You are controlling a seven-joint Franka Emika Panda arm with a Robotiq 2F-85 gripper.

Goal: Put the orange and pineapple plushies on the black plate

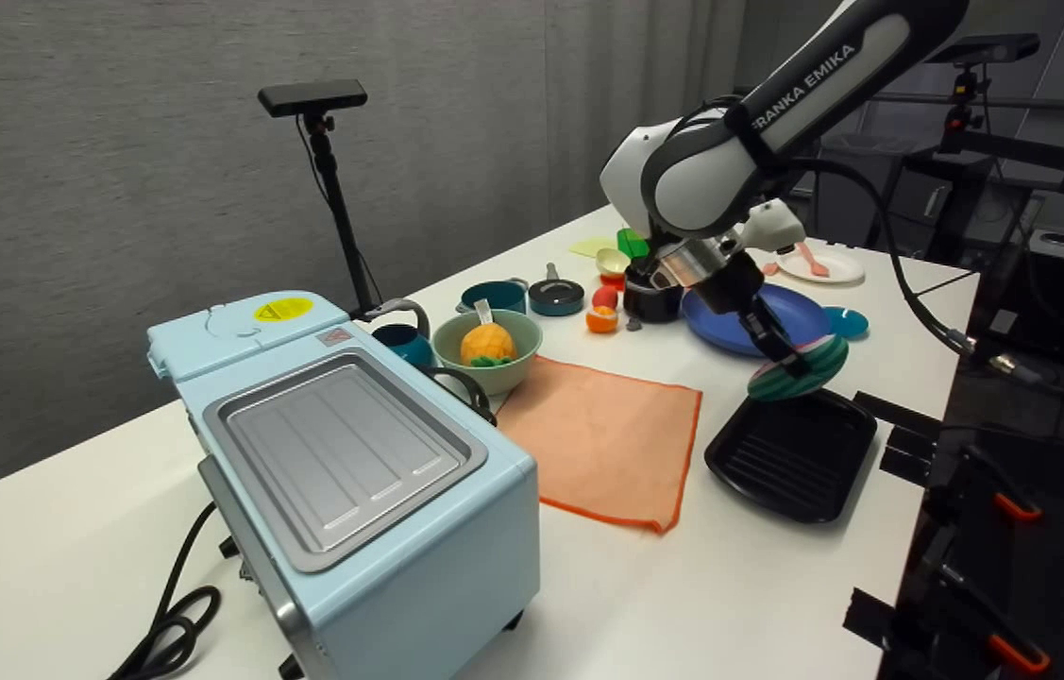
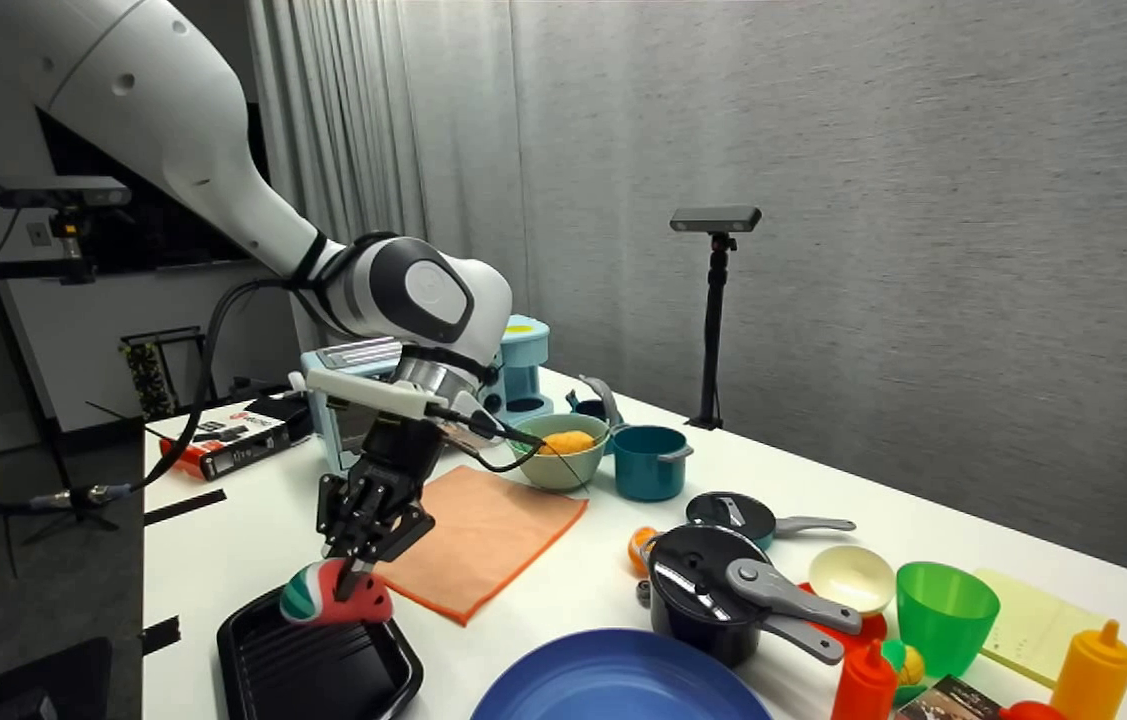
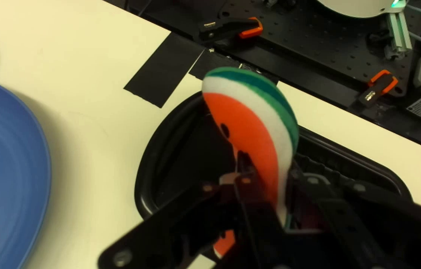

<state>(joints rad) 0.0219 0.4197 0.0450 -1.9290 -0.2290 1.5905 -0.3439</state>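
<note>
The gripper (image 3: 269, 168) was full: its fingers (image 3: 249, 196) were drawn in on the watermelon plushie (image 3: 258, 123), pinching it about the middle, with no more room between them than its thickness took up, and that was a fruit the task did not name. It held this over the black plate (image 1: 786, 463); the plushie did not touch the plate but hung above it. What the coming move turned on, to my mind, was where the pineapple plushie (image 1: 488, 342) lay from there: well apart, beyond the orange cloth (image 1: 602, 439), which spread between gripper and bowl in both exterior views. It sat inside the pale green bowl (image 1: 484, 381), so the wall would probably have to be cleared from above. The orange plushie (image 1: 601, 319) lay outside the bowl, on the table (image 1: 645, 604), near the black pot (image 1: 652, 300). Neither was on the plate, and I judged that the watermelon would need letting go first.
</note>
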